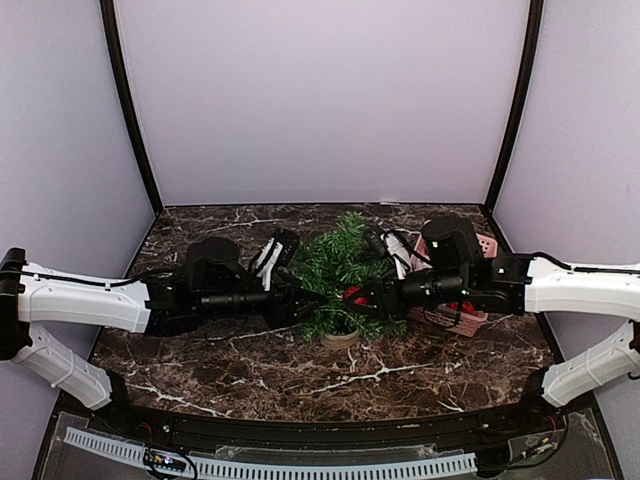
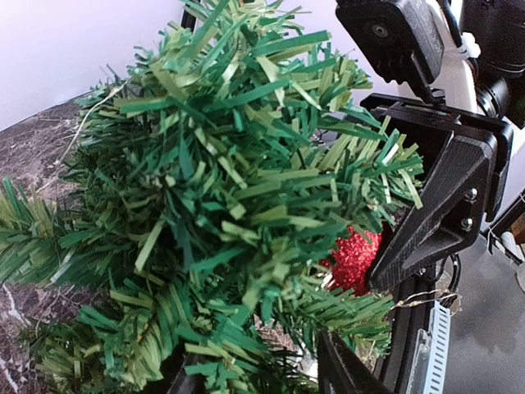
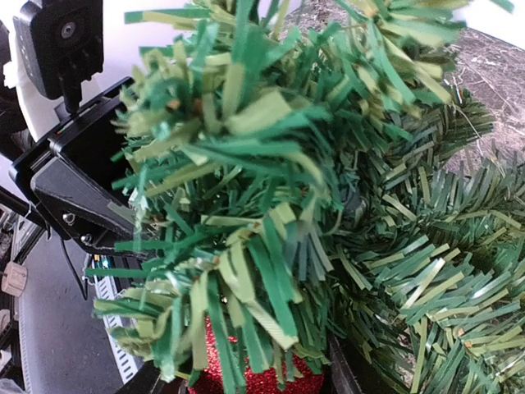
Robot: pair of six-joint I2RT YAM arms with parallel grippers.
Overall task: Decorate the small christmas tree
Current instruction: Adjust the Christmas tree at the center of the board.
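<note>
Tree (image 1: 340, 262) stands upright on its tan base (image 1: 340, 339) at the middle of the marble table (image 1: 250, 370), between the two arms.

Right gripper (image 1: 368, 296) sits in the tree's right side, low among the branches. Its fingers stand part-open with a red glitter ball (image 2: 354, 258) between them and appear to grip it. Needles cover most of the contact.

Left gripper (image 1: 300, 298) reaches in from the opposite side at about the same height. Its fingers (image 2: 344, 369) are buried in foliage with branches lying between them. They stand part-open; whether they clamp a branch cannot be told.

The grippers face each other, near, with foliage between.

Pink basket (image 1: 486, 243) sits right of the tree, behind the right arm and largely hidden by it.

Dense needles block most of both wrist views.
</note>
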